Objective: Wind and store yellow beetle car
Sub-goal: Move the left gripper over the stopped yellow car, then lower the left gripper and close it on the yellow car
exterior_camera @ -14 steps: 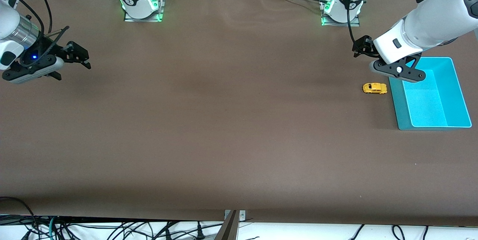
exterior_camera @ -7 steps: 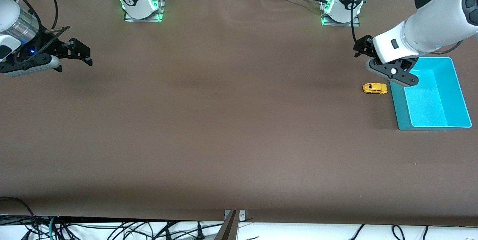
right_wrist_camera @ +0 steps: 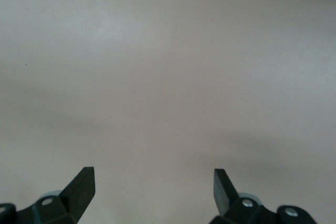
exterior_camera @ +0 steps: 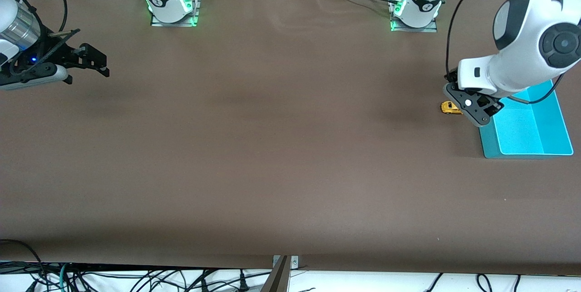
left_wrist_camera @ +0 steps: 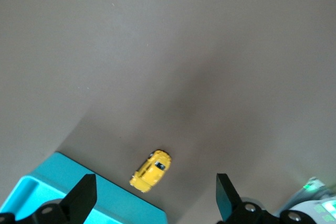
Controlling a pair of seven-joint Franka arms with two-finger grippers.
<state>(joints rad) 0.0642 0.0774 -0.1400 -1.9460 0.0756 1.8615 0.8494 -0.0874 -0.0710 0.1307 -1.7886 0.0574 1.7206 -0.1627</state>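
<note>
Hanging over the table (exterior_camera: 281,146) at the left arm's end, the left gripper (exterior_camera: 472,108) sits directly above the yellow beetle car (exterior_camera: 449,108) in the front view, and its black body hides the half of the car nearest the turquoise bin (exterior_camera: 556,140). The car stands on the table just beside the bin's wall, well in from the table's edge nearest the camera. The bin lies close to the table's end edge, its corner farthest from the camera covered by the white arm. No writing can be read on car, bin or arms. The right gripper (exterior_camera: 93,62) waits over the table's right-arm end, part of its arm cut off by the frame. Between the two grippers the brown table lies bare across its whole middle, leaving wide room to move.

In the left wrist view the car (left_wrist_camera: 151,170) shows whole, lying between the two spread fingertips (left_wrist_camera: 84,198) with clear table on each side of it; the jaws are wide apart and grip nothing. A corner of the bin (left_wrist_camera: 68,182) shows just beside the car.

In the right wrist view only bare table (right_wrist_camera: 168,77) shows, with the right gripper (right_wrist_camera: 154,184) spread wide and empty above it.
</note>
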